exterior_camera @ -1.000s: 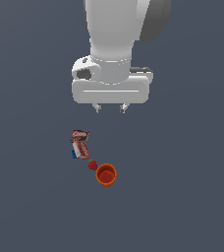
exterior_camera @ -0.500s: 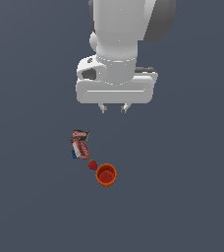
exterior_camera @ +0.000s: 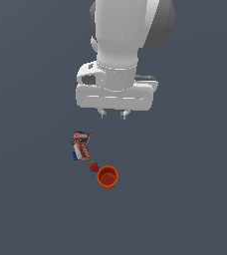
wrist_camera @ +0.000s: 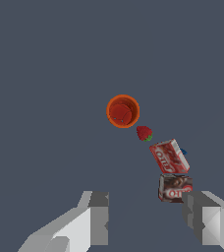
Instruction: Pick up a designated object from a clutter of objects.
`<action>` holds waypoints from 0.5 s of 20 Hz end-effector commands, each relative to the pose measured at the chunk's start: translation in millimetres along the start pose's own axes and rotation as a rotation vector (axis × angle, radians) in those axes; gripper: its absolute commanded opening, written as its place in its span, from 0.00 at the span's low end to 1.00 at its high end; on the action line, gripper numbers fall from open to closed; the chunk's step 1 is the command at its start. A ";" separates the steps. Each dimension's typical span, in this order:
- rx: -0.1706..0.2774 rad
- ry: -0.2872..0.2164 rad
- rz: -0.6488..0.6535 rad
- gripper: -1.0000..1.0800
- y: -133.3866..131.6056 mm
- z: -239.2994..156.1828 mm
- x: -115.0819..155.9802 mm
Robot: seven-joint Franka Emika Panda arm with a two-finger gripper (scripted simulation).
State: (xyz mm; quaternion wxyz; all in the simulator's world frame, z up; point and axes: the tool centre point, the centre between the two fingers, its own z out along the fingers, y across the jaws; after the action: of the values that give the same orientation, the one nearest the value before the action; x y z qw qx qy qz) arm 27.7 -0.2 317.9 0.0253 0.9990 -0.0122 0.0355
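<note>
Red box (wrist_camera: pixel 168 156): white lettering on its red face, large rounded characters, too blurred to read as a word in the wrist view; in the exterior view only a white smear shows on the box (exterior_camera: pixel 82 151).
Brown box (wrist_camera: pixel 175 188): a red patch with white lettering on its dark face, blurred past reading; in the exterior view it shows as a pale band on the box (exterior_camera: pixel 80 136), also unreadable.
Orange cup (wrist_camera: pixel 123 111): no print or marking.
Strawberry (wrist_camera: pixel 144 133): no marking.
Robot body and claw (exterior_camera: pixel 113 114): plain white, no readable label or number.
</note>
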 end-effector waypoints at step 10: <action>-0.078 0.046 0.181 0.62 14.8 36.4 16.6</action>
State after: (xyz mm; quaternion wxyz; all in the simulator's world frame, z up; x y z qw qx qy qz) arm 43.7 -14.7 289.1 0.0558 0.9929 -0.0893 0.0555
